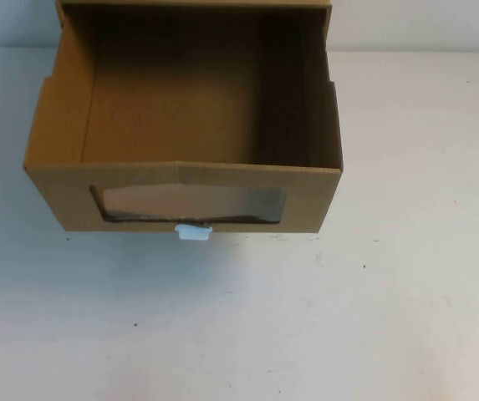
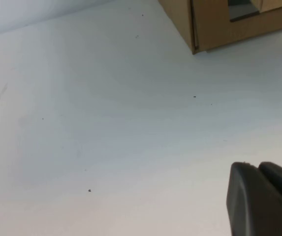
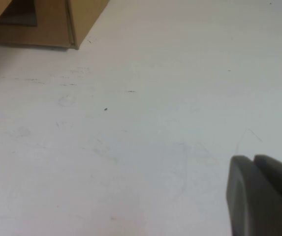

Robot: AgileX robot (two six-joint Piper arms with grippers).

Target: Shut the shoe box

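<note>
The shoe box [image 1: 185, 180] is brown cardboard and its drawer stands pulled out toward me, empty inside. Its front panel has a clear window [image 1: 191, 203] and a small white pull tab [image 1: 194, 232] below it. A corner of the box shows in the left wrist view [image 2: 214, 24] and in the right wrist view [image 3: 42, 22]. Neither gripper shows in the high view. My left gripper [image 2: 256, 169] is shut and empty above the white table, well away from the box. My right gripper [image 3: 254, 162] is shut and empty, also far from the box.
The white table [image 1: 247, 326] stretches in front of the box and to both sides. The box's outer sleeve [image 1: 193, 4] sits at the far edge, against a pale wall.
</note>
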